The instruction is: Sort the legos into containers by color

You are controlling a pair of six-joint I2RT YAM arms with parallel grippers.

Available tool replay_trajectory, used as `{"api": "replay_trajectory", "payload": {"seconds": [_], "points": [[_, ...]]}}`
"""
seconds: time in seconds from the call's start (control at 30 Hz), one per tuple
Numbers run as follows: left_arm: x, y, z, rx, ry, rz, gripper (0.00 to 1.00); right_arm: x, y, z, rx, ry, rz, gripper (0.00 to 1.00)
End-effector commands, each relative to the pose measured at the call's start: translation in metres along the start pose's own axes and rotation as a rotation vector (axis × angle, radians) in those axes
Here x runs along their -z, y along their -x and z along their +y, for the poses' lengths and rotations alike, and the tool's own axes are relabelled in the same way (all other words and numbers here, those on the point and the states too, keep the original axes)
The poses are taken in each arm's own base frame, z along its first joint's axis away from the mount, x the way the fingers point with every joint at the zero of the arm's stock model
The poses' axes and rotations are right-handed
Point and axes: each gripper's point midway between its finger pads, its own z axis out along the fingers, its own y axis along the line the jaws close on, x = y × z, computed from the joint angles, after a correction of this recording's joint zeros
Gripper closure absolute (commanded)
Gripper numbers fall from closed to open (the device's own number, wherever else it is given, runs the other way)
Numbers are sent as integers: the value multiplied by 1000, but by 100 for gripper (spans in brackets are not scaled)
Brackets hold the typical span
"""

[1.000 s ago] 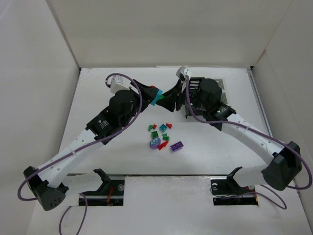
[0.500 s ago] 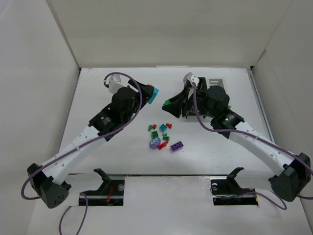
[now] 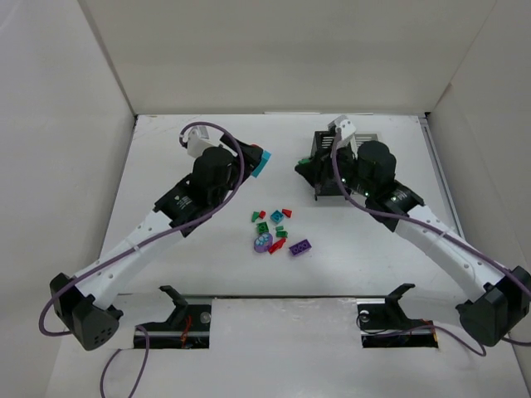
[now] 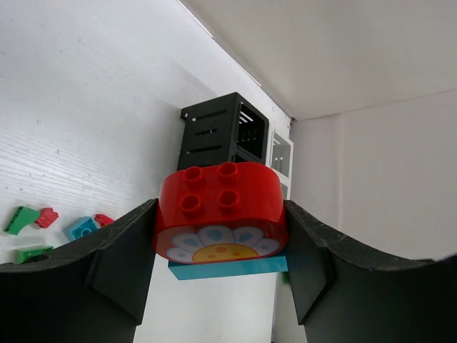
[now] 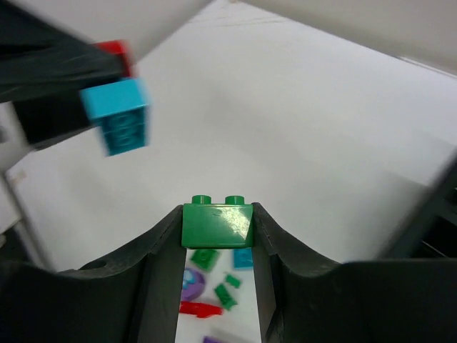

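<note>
Beside the bins [image 3: 322, 143], right gripper [image 5: 217, 214], arm outstretched, pinches green brick [image 5: 217, 226].

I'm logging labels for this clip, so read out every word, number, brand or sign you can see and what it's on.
No readable words, numbers or brand marks in any view.
On the red brick: only a printed flower picture, no lettering.
On the green brick: any stud marks are too small to read.
</note>
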Motion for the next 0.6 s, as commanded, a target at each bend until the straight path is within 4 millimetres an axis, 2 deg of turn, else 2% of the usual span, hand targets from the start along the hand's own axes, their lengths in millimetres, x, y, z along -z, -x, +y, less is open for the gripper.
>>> {"api": "replay_trajectory", "payload": {"seconds": [0.0, 0.07, 0.1, 0.17, 0.2, 0.27, 0.3, 0.33, 0.37, 0.4, 0.47, 0.53, 0.57], "points": [[-6, 11, -9, -22, -29, -22, 68, 15, 25, -61, -41, -280, -38, 87], [-14, 8, 1, -36, 0, 2, 68, 23, 24, -94, -65, -386, -41, 87], [-19, 7, 6, -47, 12, 11, 68, 27, 22, -103, -83, -425, -36, 87], [-33, 3, 19, -72, 42, 48, 69, 32, 9, -133, -109, -543, -5, 87], [-38, 1, 24, -96, 50, 63, 69, 38, 12, -148, -115, -595, -8, 87], [-50, -2, 30, -124, 66, 85, 70, 40, 1, -169, -128, -670, 35, 87], [-53, -2, 30, -152, 66, 87, 70, 43, 7, -181, -133, -707, 28, 87], [-55, -2, 28, -164, 66, 87, 70, 43, 8, -188, -137, -721, 28, 87], [-61, -5, 31, -178, 78, 95, 70, 38, -2, -198, -156, -738, 60, 87], [-63, -4, 28, -190, 74, 94, 70, 39, 8, -209, -158, -759, 40, 87], [-72, -7, 36, -226, 91, 107, 72, 32, 1, -222, -191, -790, 61, 87], [-73, -6, 29, -242, 74, 111, 72, 42, -4, -240, -222, -877, 76, 87], [-78, -4, 36, -252, 92, 110, 72, 42, -8, -243, -231, -891, 79, 85]]}}
